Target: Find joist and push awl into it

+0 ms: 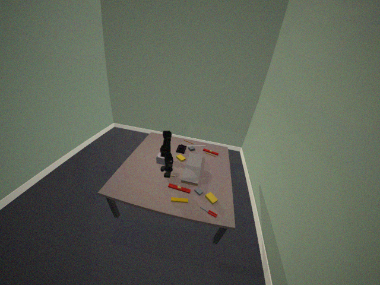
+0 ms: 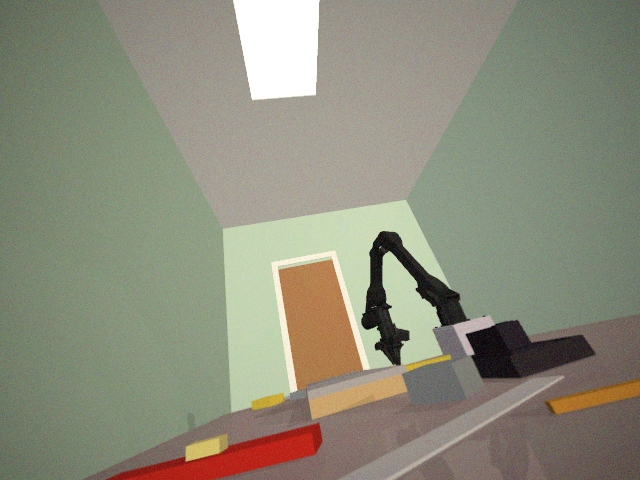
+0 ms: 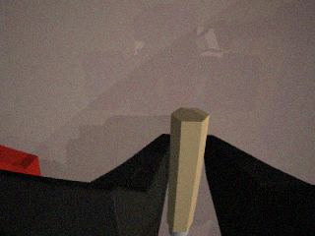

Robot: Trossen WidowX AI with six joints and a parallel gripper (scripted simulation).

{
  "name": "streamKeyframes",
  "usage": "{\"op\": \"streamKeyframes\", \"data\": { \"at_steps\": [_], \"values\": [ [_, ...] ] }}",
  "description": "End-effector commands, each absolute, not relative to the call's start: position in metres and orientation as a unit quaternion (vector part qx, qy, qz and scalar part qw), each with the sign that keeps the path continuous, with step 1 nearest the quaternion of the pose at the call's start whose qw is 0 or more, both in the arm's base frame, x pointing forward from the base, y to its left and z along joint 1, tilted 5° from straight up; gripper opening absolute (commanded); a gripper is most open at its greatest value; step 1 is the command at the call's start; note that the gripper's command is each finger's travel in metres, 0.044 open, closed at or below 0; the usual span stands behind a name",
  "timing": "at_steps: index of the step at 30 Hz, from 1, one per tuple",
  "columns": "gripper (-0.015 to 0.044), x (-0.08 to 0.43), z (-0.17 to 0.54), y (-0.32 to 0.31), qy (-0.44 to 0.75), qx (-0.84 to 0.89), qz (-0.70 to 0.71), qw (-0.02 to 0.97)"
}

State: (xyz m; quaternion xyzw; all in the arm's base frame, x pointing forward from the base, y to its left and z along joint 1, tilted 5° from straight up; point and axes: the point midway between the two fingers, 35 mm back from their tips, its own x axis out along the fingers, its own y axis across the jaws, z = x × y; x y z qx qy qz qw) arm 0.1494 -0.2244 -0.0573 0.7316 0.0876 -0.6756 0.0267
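Observation:
My gripper (image 1: pixel 167 176) (image 2: pixel 397 362) (image 3: pixel 189 143) is shut on the awl (image 1: pixel 174 176) (image 3: pixel 187 172) near the table surface. The awl's pale six-sided handle is between the fingers, its butt towards the top of the wrist view; the metal tip is cut off below. The pale grey floor panel (image 1: pixel 190 175) (image 2: pixel 356 397) lies beside the gripper, to its right in the top view. The black tray (image 1: pixel 181 149) (image 2: pixel 558 352) is at the back, with a raised dark shape on it; I cannot tell whether that is the stud finder. The joist is hidden.
A red level (image 1: pixel 184 189) (image 3: pixel 19 161) and a yellow bar (image 1: pixel 179 200) lie in front of the gripper. A grey block (image 1: pixel 198 191), a yellow block (image 1: pixel 211 198) and a red-handled tool (image 1: pixel 212 213) are at front right. Another yellow block (image 1: pixel 181 157) is behind the panel's left side.

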Motion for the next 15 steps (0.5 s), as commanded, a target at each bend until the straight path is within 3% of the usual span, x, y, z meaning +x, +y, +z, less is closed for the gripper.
{"op": "streamKeyframes", "data": {
  "at_steps": [1, 15],
  "values": [
    [0.0, 0.154, -0.031, -0.235, 0.08, 0.736, -0.672, 0.034],
    [0.0, 0.15, 0.051, -0.234, 0.08, 0.735, -0.672, 0.034]
  ]
}}
